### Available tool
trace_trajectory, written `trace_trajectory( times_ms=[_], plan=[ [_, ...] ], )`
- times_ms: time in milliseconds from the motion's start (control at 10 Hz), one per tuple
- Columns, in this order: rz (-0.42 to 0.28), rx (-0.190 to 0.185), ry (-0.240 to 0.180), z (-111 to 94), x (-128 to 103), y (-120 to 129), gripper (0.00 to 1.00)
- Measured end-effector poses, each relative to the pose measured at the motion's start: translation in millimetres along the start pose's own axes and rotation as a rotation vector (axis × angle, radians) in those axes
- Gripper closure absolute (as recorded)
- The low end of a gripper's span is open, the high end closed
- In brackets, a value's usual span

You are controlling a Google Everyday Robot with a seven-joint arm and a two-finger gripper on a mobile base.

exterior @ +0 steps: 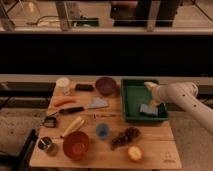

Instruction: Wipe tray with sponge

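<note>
The dark green tray (131, 95) lies at the right end of the wooden table (150, 150). The pale blue-grey sponge (147, 109) lies inside the tray near its front right corner. My gripper (152, 100) is at the end of the white arm (182, 95), which comes in from the right. It points down over the right side of the tray, directly above the sponge and well clear of it.
A purple bowl (105, 85) stands left of the tray. A white cup (63, 84), a carrot (65, 101), a wedge with a black handle (95, 104), a blue cup (102, 131), an orange bowl (76, 145), grapes (125, 137) and a peach (134, 152) fill the table.
</note>
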Motion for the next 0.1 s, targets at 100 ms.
trace_trajectory(
  times_ms=[100],
  plan=[
    [0.004,0.024,0.002,-6.3,0.9,-0.9,0.20]
  ],
)
